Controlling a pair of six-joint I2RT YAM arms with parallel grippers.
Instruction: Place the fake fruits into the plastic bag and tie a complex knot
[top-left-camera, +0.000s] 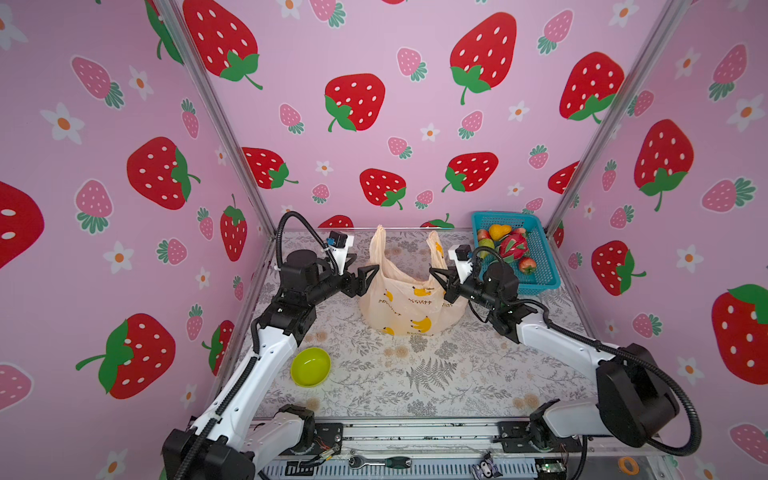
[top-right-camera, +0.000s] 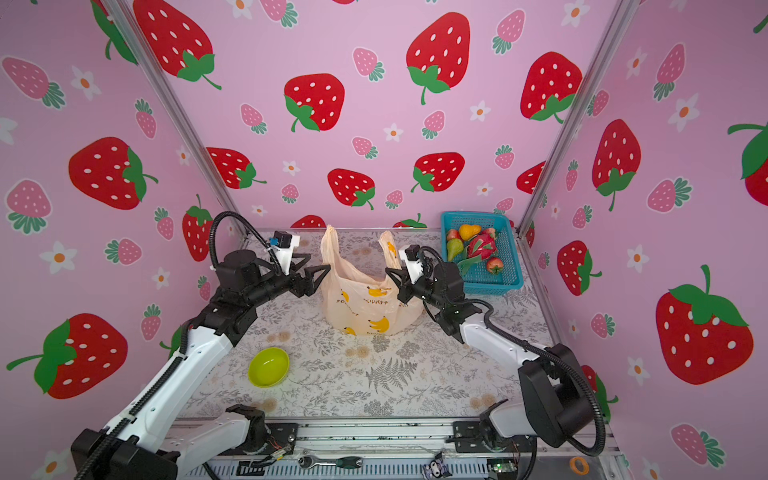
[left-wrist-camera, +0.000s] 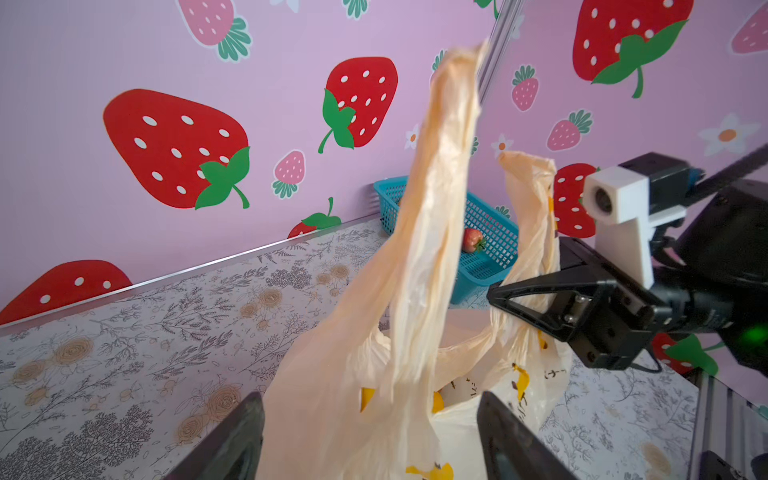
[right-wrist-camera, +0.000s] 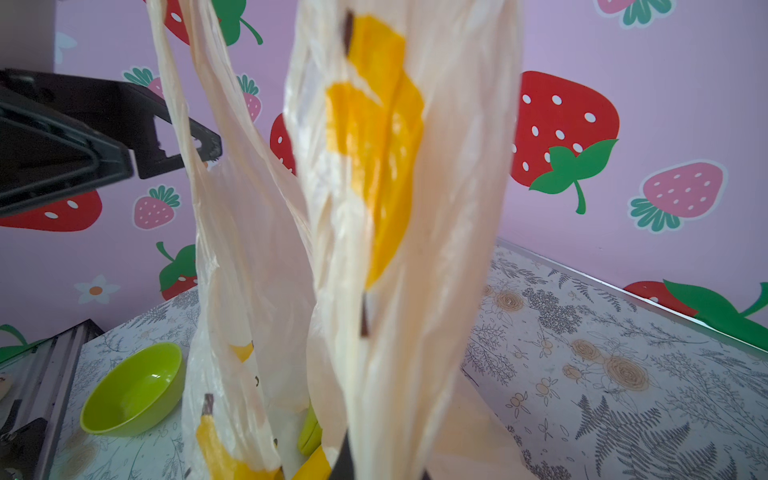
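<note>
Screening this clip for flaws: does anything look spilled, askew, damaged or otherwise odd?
Nothing spilled or damaged. The plastic bag stands upright, one handle pinched in the right gripper, the left gripper open by the other. One oddity: a ratchet wrench lies on the front rail.

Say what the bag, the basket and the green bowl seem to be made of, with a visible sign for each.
The plastic bag: thin translucent film, probably polythene; it crinkles and lets light through. The basket: rigid teal plastic, likely moulded; open mesh walls. The bowl: glossy lime plastic or melamine; a bright highlight inside.
</note>
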